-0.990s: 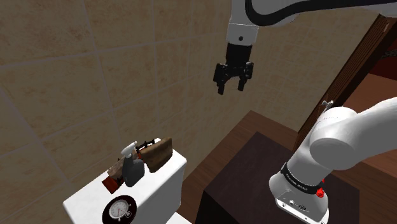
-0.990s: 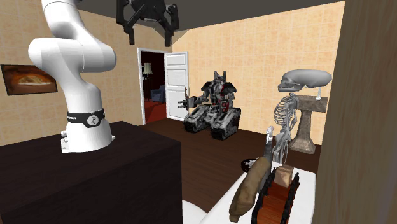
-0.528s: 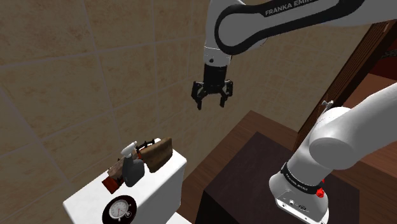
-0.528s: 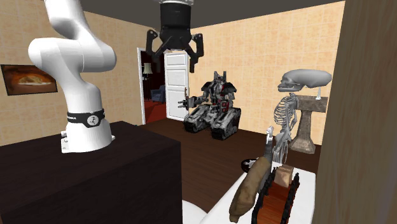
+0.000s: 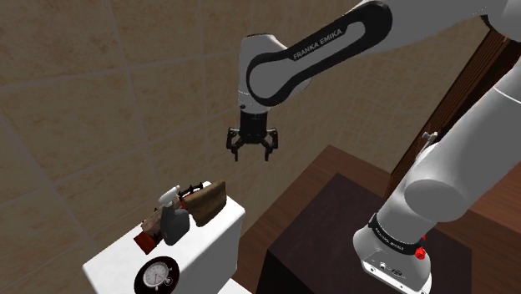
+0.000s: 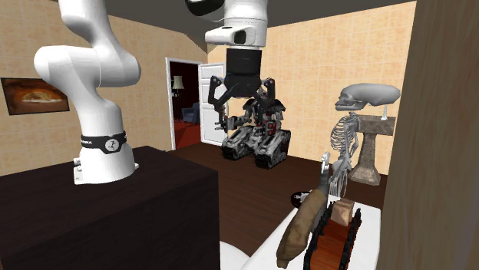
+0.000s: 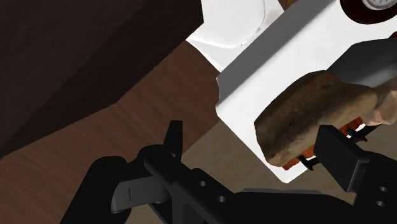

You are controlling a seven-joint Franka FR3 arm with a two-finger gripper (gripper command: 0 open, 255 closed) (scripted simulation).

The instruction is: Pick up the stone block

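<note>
Your jaws hang wide open and empty above the stone block (image 5: 206, 199), which lies off to one side, long axis nearly along their opening line.

The stone block (image 5: 205, 200) is a mottled brown, rough slab with rounded edges, longer than it is wide (image 6: 300, 227). It lies flat on its long side at the far end of the white table (image 5: 213, 232), close to the edge (image 7: 315, 116).
</note>
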